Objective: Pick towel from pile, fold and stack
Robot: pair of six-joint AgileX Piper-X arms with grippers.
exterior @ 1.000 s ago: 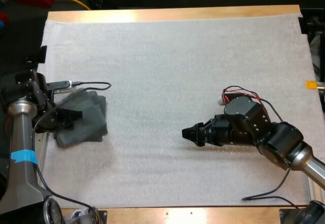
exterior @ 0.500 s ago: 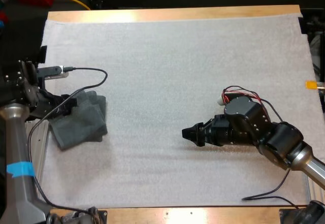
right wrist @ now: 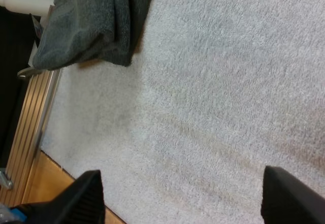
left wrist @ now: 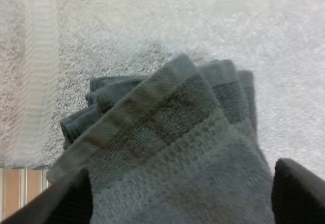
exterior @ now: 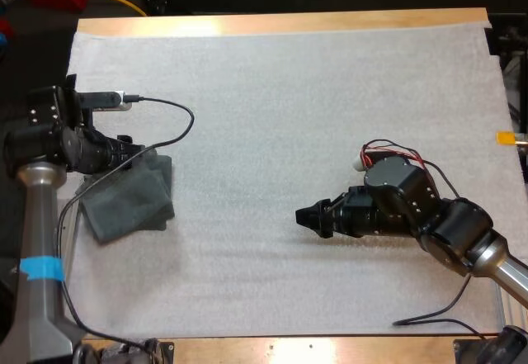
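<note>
Over at the left edge of the white mat (exterior: pixel 289 92) on the wooden worktop (exterior: pixel 280 24) lies a folded stack of dark grey-green towels (exterior: pixel 132 197); the left gripper (exterior: pixel 134 151) hovers released over its far edge, while the right gripper (exterior: pixel 307 217), fingers spread, is well apart over bare mat

A white mat (exterior: pixel 313 92) covers nearly all of the wooden table (exterior: pixel 280 24), whose far edge catches bright light.

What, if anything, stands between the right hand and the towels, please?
Nothing visible does. Only bare mat lies between the right hand and the towels near the mat's left edge. The left hand is over the towels' far edge, off that line.
</note>
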